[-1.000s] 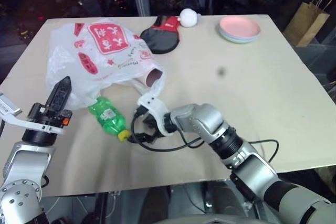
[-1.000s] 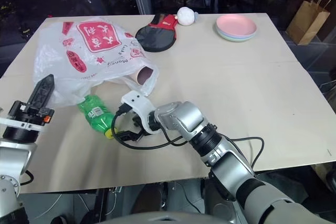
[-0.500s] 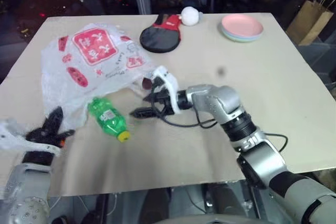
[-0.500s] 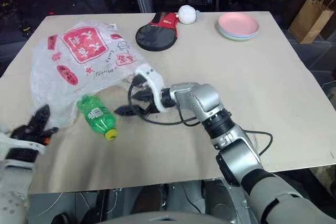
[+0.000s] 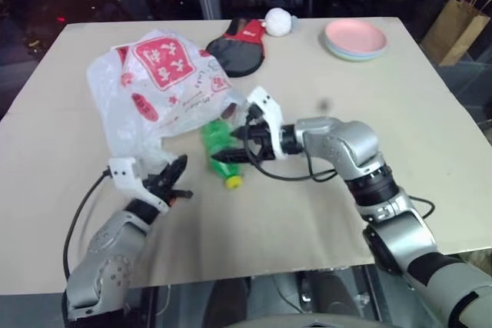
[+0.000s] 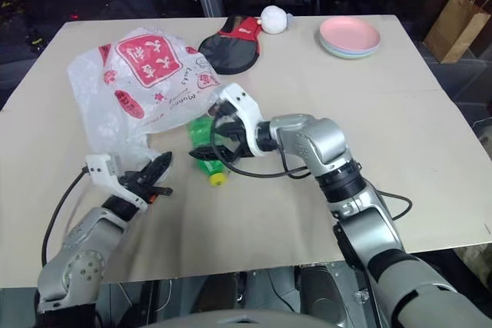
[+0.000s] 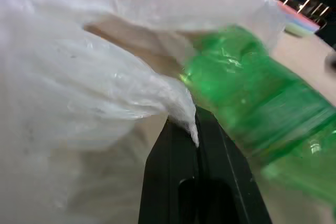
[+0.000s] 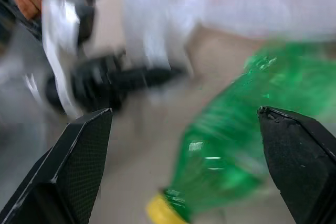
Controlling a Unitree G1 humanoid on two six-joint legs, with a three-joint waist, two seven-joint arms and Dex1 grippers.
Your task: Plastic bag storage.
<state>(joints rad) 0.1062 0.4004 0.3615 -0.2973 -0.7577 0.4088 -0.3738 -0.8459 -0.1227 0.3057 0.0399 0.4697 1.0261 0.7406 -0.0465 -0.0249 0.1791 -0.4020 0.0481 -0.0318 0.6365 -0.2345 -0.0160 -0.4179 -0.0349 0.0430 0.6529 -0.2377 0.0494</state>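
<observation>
The plastic bag, crinkly white film with red prints, lies at the left middle of the table. My left gripper sits low near the front left, shut on a twisted strip of the bag's film. A green bottle with a yellow cap lies at the bag's near edge, its far end under the film. My right gripper points left at the bottle and stands open. The bottle lies between its wide-apart fingers; I cannot tell whether they touch it.
A black and red paddle and a white ball lie at the table's far edge. Stacked pink plates sit at the far right. A brown paper bag stands beyond the table's right corner.
My left gripper has dropped toward the table and moved right, keeping the film. Bag and bottle have shifted right; the bottle's end is now under the film. My right gripper moved right with them.
</observation>
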